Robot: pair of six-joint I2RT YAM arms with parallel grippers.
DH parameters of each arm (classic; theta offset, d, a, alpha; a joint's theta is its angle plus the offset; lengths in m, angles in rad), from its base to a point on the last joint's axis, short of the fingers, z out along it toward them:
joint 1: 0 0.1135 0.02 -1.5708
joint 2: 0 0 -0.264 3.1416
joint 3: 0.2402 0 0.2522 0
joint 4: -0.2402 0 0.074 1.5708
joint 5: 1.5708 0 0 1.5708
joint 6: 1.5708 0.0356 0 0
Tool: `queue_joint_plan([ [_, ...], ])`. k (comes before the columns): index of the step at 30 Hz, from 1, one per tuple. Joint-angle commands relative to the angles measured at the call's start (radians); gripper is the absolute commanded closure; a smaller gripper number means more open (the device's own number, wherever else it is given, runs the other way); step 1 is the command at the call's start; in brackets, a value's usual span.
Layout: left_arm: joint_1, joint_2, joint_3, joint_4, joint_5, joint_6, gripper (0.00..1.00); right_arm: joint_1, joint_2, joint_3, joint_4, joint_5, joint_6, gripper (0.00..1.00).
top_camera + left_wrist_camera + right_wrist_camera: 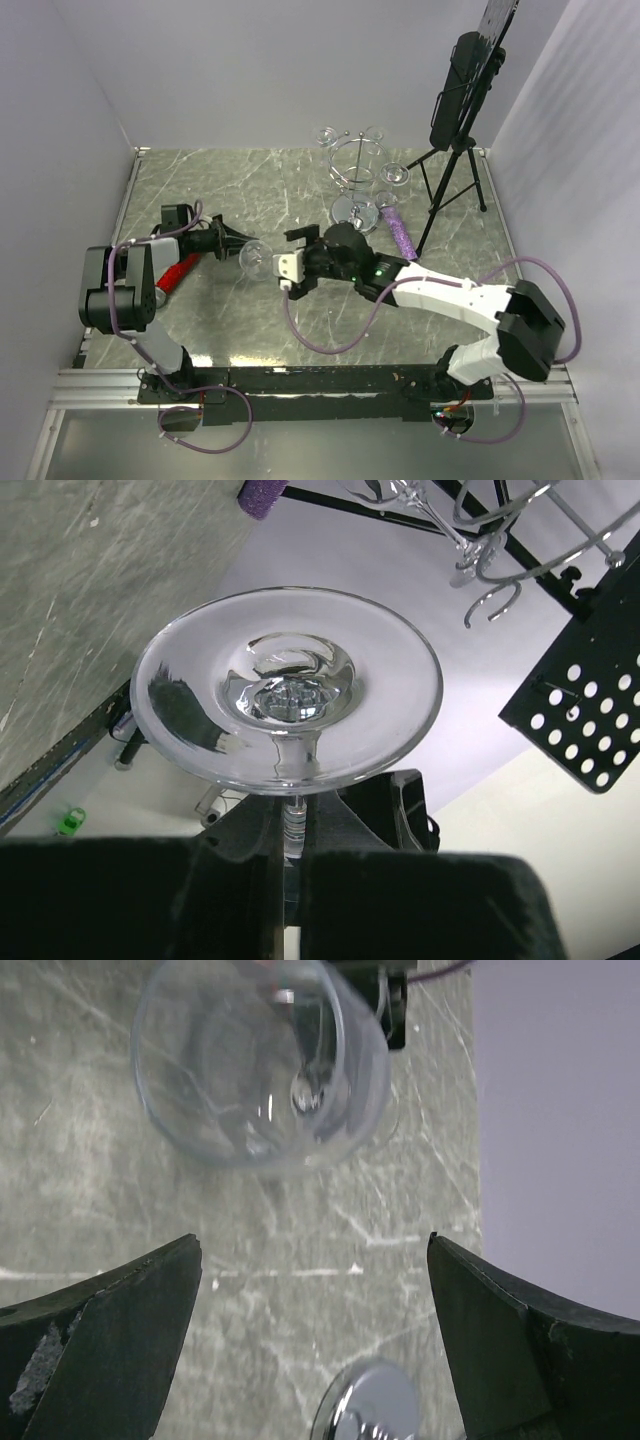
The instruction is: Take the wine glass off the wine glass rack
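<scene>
My left gripper [238, 243] pinches the stem of the clear wine glass [255, 257]. My right gripper [315, 1330] gapes empty at its bowl. I'd close it gently, well away from the chrome wire rack [357, 165].

Overhead, at eight o'clock, I see the left arm [120, 290]: black blocky housings, a purple cable [113, 300] strung over them. At four o'clock the right arm [450, 292] shows white shells on black joints and a green light [380, 272]. The right gripper [315, 1340] has black wedge fingers [110, 1330], one scuffed pale.
</scene>
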State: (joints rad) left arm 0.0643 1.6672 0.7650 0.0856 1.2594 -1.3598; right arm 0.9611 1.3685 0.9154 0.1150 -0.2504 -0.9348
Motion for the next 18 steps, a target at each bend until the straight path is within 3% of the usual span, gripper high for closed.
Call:
queue_joint_plan([
  [1,0.003,0.022,0.026,0.005,0.035,-0.059,0.99,0.016,0.072,0.092,0.087,-0.096,-0.038,0.00],
  [18,0.002,0.043,0.039,-0.021,0.018,-0.055,0.99,0.041,0.228,0.244,0.037,-0.305,-0.176,0.00],
])
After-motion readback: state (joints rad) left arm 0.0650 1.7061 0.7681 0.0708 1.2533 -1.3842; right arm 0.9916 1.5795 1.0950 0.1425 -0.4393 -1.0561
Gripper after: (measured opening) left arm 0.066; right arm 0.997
